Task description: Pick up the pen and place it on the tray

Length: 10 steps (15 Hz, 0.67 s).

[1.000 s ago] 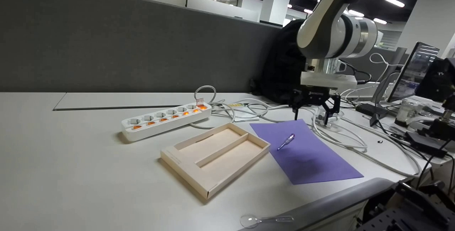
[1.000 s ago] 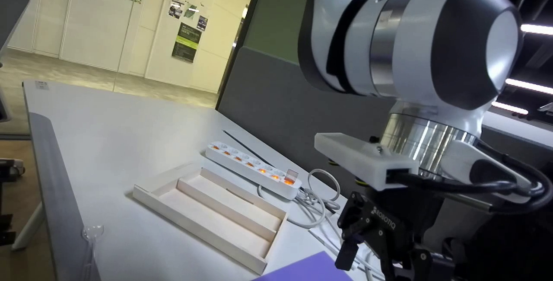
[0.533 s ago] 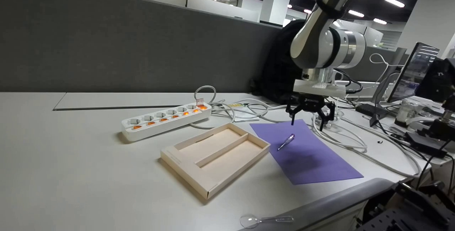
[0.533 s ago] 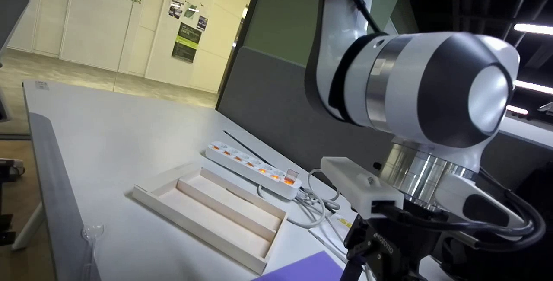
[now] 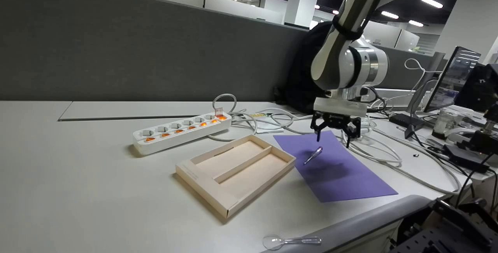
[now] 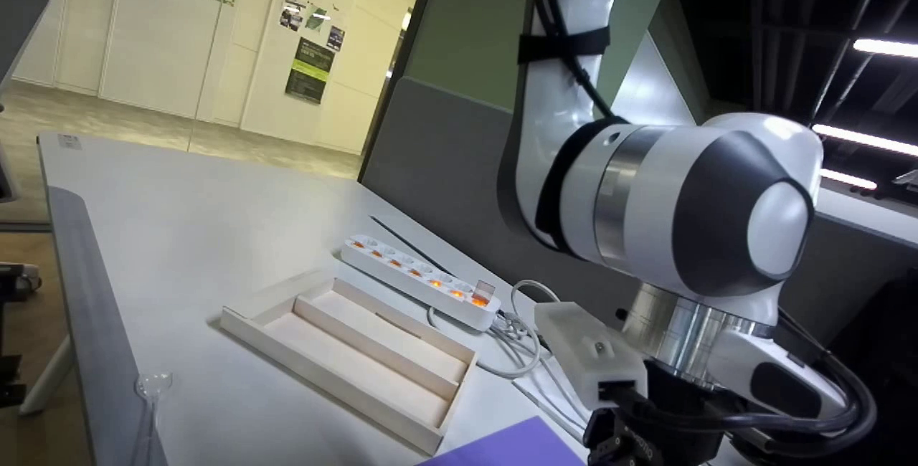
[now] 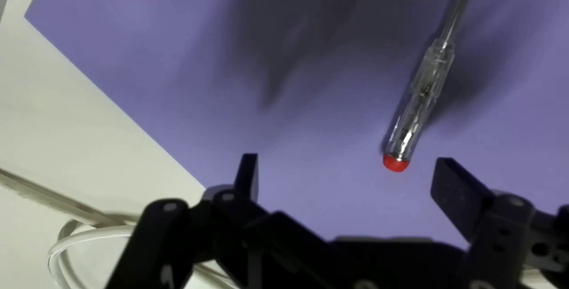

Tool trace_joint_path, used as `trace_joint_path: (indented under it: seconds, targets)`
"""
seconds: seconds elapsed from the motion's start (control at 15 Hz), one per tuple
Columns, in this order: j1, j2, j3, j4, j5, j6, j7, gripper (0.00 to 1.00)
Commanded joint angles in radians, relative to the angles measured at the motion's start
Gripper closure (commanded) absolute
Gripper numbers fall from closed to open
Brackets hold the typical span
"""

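The pen (image 5: 313,155) lies on the purple sheet in an exterior view, beside the tray. In the wrist view the pen (image 7: 420,100) has a clear handle, a red end cap and a thin metal shaft running off the top edge. The tray (image 5: 243,165) is pale wood with a divider and two bare compartments; it also shows in an exterior view (image 6: 376,345). My gripper (image 5: 333,143) is open and empty above the sheet. In the wrist view the gripper (image 7: 344,159) has its fingers wide apart, and the red cap lies just beyond the fingertips, closer to the right finger.
The purple sheet (image 5: 350,179) lies under the pen. A white power strip (image 5: 183,134) stands behind the tray, with white cables (image 5: 373,155) behind and beside the sheet. A clear spoon (image 5: 291,241) lies at the front edge. A black bag (image 5: 307,78) and a monitor (image 5: 453,78) stand farther back.
The arm and open gripper have moved down and a little left in an exterior view, closer to the pen. The pen and tray have not moved.
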Motion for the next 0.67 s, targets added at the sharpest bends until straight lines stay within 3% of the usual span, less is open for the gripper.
trace_joint_path:
  seconds: [0.0,0.4,0.47,0.6]
  targets:
    - [0.069,0.072,-0.056,0.027,0.002,0.053,0.084,0.00]
    - [0.117,0.125,-0.072,0.011,0.105,0.190,0.136,0.00]
    - [0.112,0.125,-0.061,0.009,0.132,0.196,0.132,0.25]
    - [0.122,0.131,-0.062,0.006,0.169,0.214,0.130,0.32]
